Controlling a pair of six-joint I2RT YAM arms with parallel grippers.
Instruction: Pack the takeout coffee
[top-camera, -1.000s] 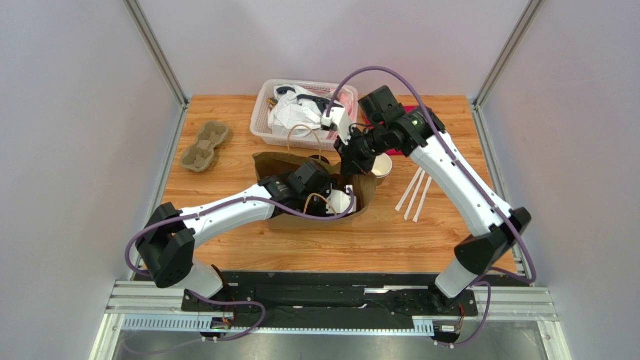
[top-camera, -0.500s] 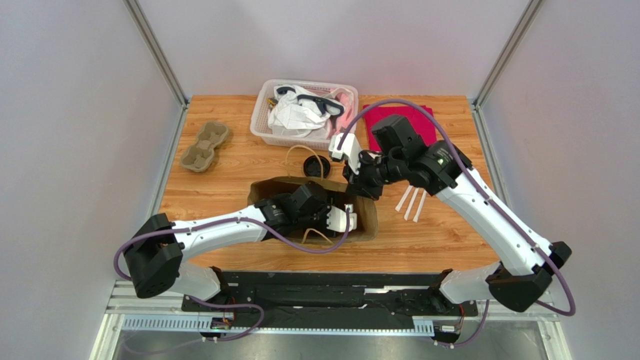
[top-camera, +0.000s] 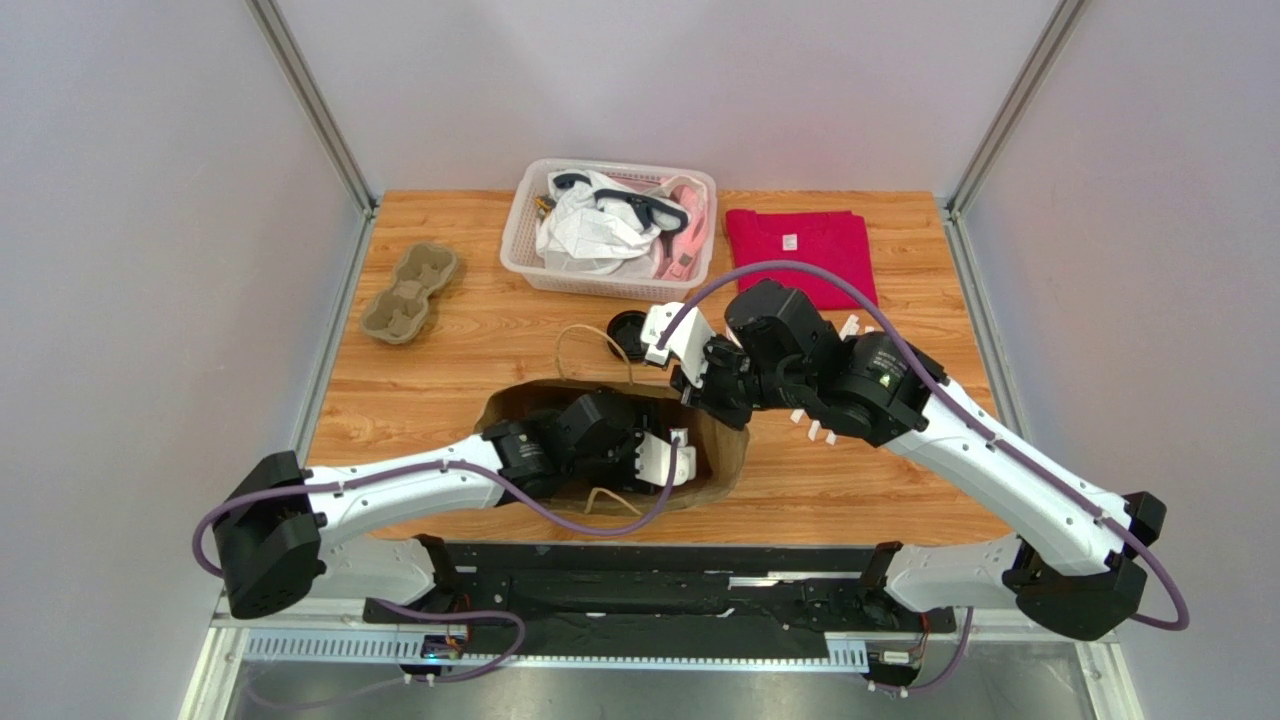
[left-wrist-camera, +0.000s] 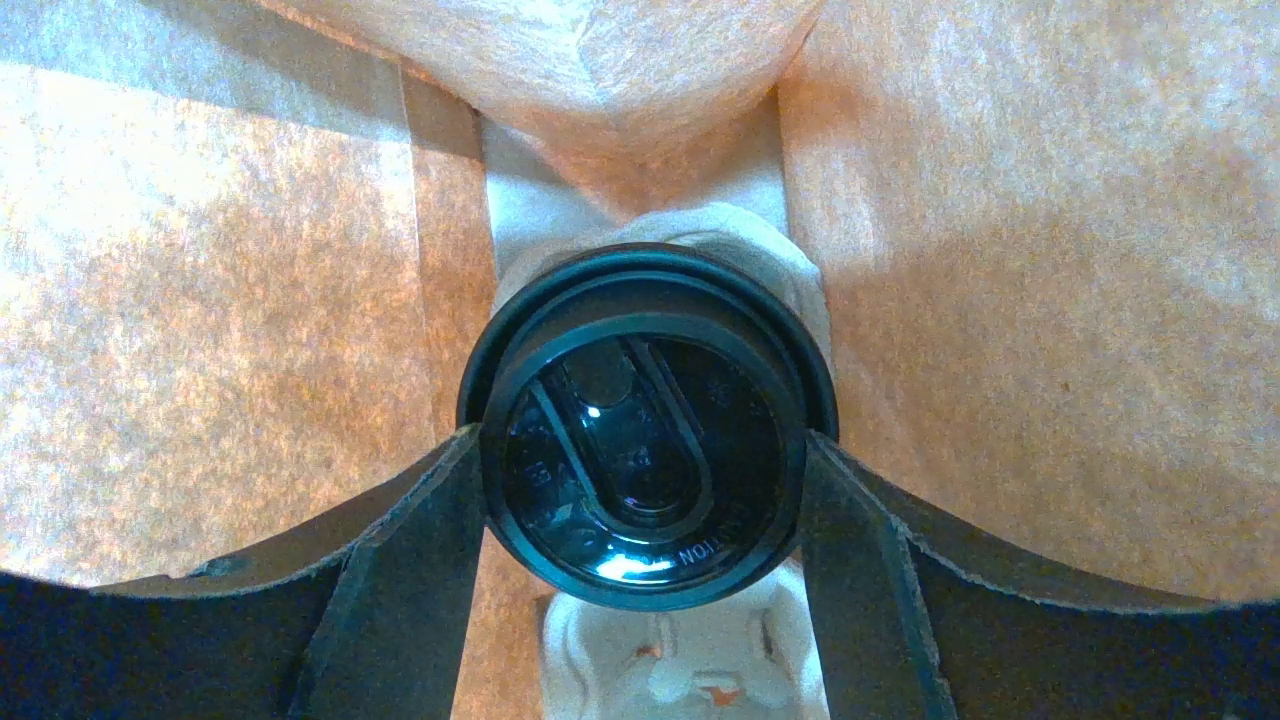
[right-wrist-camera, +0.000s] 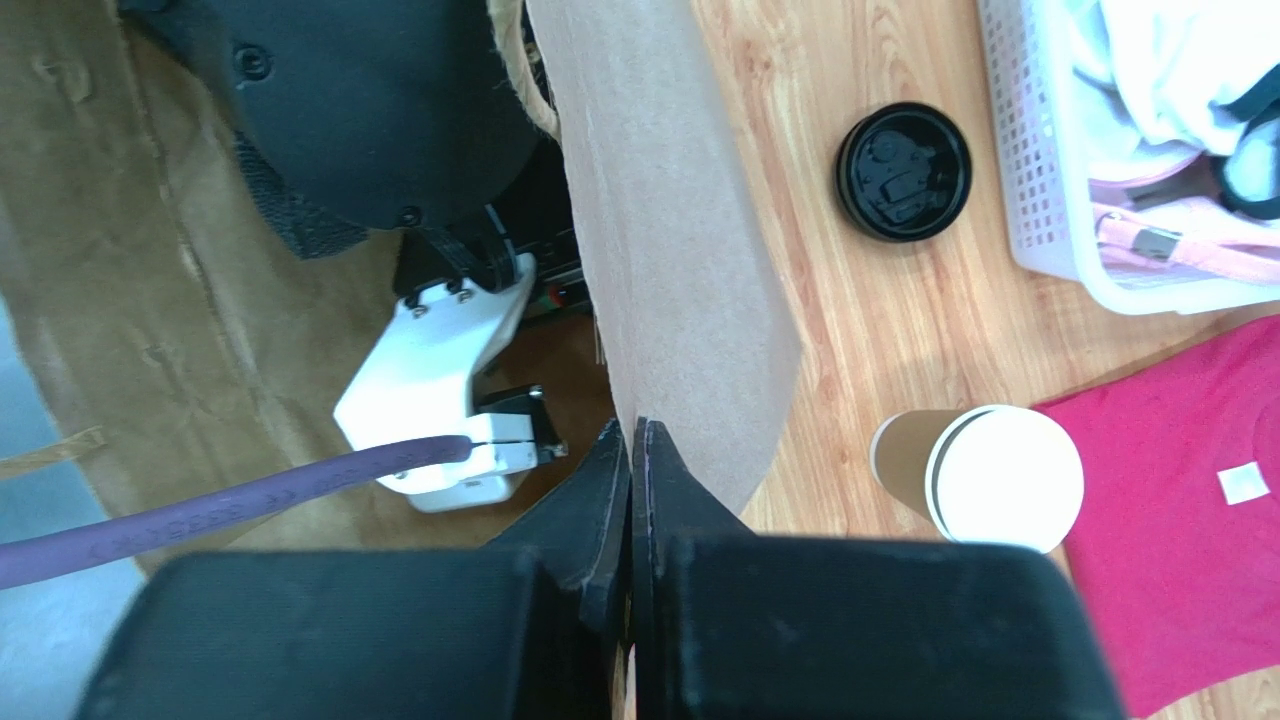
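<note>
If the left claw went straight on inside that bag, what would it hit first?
The left gripper is shut on the lidded coffee cup; straight ahead is the pulp tray in the paper bag, so the cup likely presses into that first, depth unclear.

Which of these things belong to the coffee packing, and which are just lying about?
In use: lidded coffee cup, paper bag, pulp tray in the bag, left gripper, right gripper.
Lying about: loose black lid, open cup, red cloth, basket, other pulp tray.

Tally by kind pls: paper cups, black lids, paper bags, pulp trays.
Cups: 2 (takeout coffee, open cup)
Lids: 2 (one fitted on the coffee, one loose lid)
Bags: 1 (paper bag)
Trays: 2 (one in the bag, one on the table)
Total: 7
</note>
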